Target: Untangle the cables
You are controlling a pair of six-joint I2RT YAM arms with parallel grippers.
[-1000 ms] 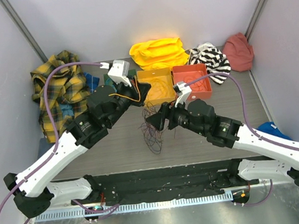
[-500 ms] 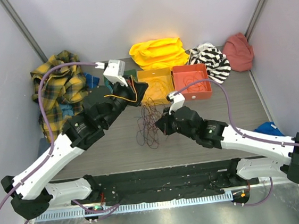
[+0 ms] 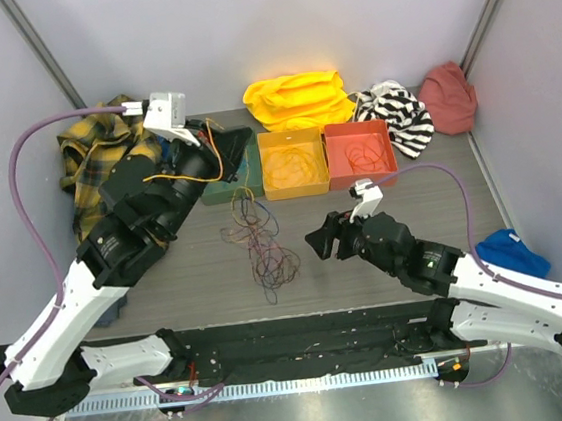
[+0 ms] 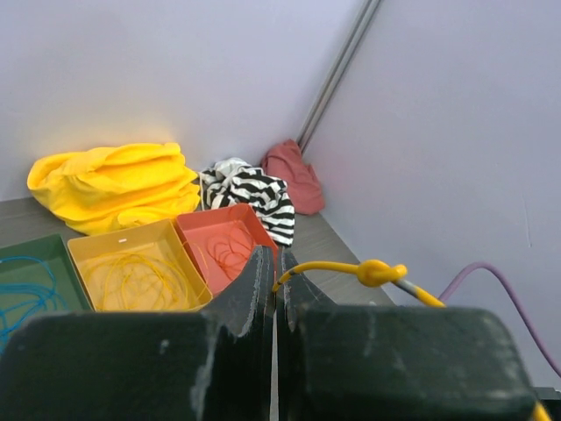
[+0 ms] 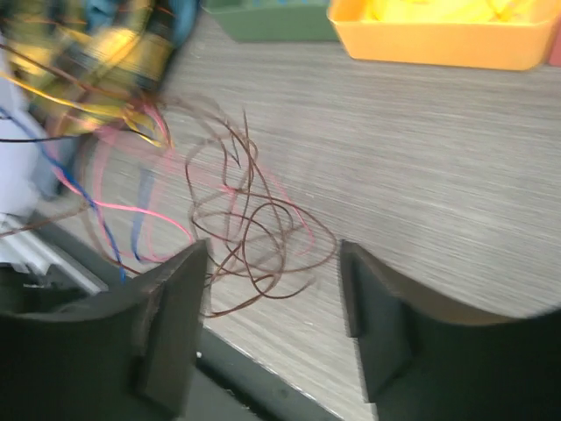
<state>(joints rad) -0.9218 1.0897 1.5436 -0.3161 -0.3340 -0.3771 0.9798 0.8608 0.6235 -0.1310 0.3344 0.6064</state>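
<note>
The cables (image 3: 259, 241) hang as a loose tangle of thin red, brown, blue and dark loops above the table between the arms. In the right wrist view the cables (image 5: 250, 230) are blurred. My left gripper (image 3: 218, 164) is raised over the green tray. In the left wrist view, my left gripper (image 4: 276, 263) is shut on a yellow cable (image 4: 379, 273) that has a knot in it. Strands run from there down to the tangle. My right gripper (image 3: 317, 242) stands open just right of the tangle. Seen from its wrist, the right gripper (image 5: 273, 294) has nothing between its fingers.
Three trays stand in a row at the back: green (image 3: 241, 180), yellow (image 3: 295, 187) with yellow wire, red (image 3: 362, 178) with red wire. Clothes lie around: plaid (image 3: 95, 165), yellow (image 3: 294, 98), striped (image 3: 396, 108), pink (image 3: 448, 97), blue (image 3: 512, 252).
My left gripper has pulled back and to the left with the yellow cable, dragging the tangle left and stretching it out. My right gripper has drawn away to the right of the tangle.
</note>
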